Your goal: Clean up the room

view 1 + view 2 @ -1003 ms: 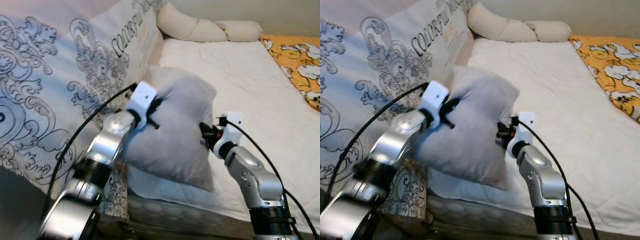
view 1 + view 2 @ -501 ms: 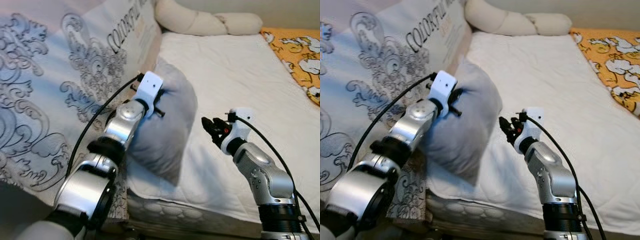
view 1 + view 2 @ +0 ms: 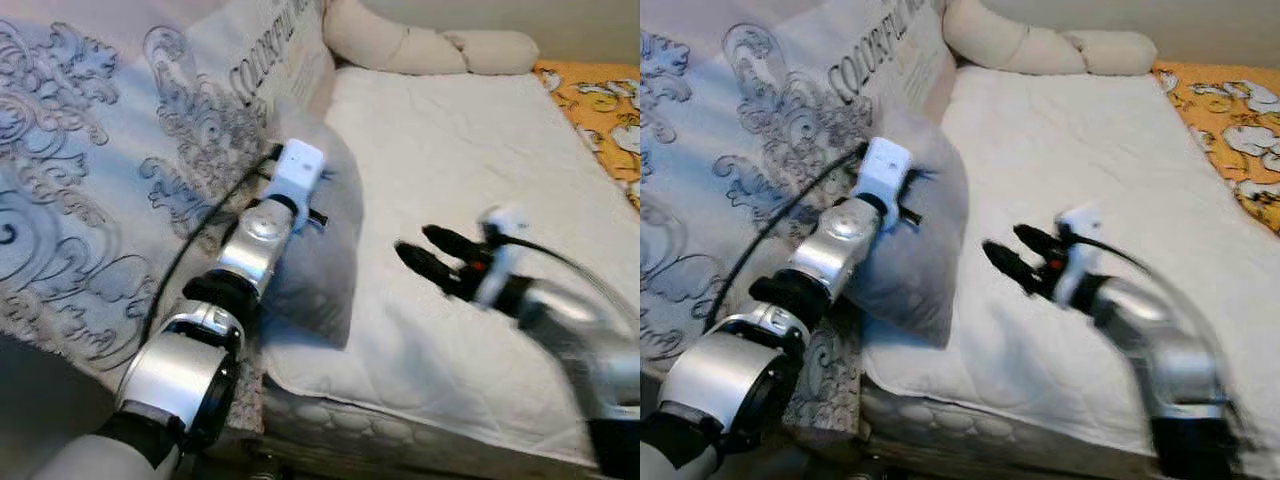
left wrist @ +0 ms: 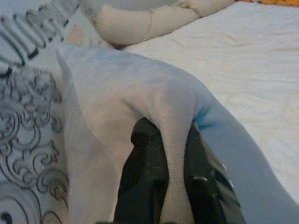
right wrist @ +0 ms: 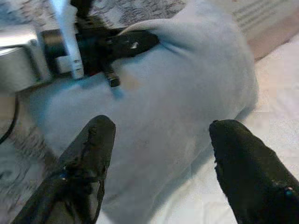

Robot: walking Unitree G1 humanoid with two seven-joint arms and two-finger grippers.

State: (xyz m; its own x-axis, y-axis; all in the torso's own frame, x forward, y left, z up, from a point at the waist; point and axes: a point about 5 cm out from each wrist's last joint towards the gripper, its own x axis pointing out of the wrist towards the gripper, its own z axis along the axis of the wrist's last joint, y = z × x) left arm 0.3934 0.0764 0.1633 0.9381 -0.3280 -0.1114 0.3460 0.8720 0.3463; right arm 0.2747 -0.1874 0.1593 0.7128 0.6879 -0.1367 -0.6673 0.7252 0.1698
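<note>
Black fingers of the left gripper (image 4: 166, 182) are closed on a fold of the grey pillow (image 3: 925, 215); in the left wrist view a ridge of the soft fabric is pinched between the two fingers (image 4: 140, 179). The pillow stands on edge at the left side of the bed, leaning against the large patterned cushion (image 3: 110, 190), with its lower corner resting on the white mattress cover (image 3: 470, 170). The silver left arm (image 3: 250, 260) reaches forward and up from the lower left to the pillow's near face.

The right gripper (image 5: 163, 154) is spread wide and holds nothing. Its two fingers (image 5: 86, 163) point toward the pillow's face without touching it, and the right wrist view shows the left gripper (image 5: 114, 46) clamped on the pillow's upper edge. In the head views the right gripper (image 3: 1015, 255) hangs above the mattress cover, just beside the pillow's right edge; the right arm (image 3: 1150, 335) is blurred.

The bed surface is a white quilted mattress cover. The patterned cushion, grey-white with scroll ornament and printed lettering, runs along the left side. A long cream bolster (image 3: 420, 45) lies across the far end of the bed. An orange printed blanket (image 3: 605, 110) lies along the right edge.
</note>
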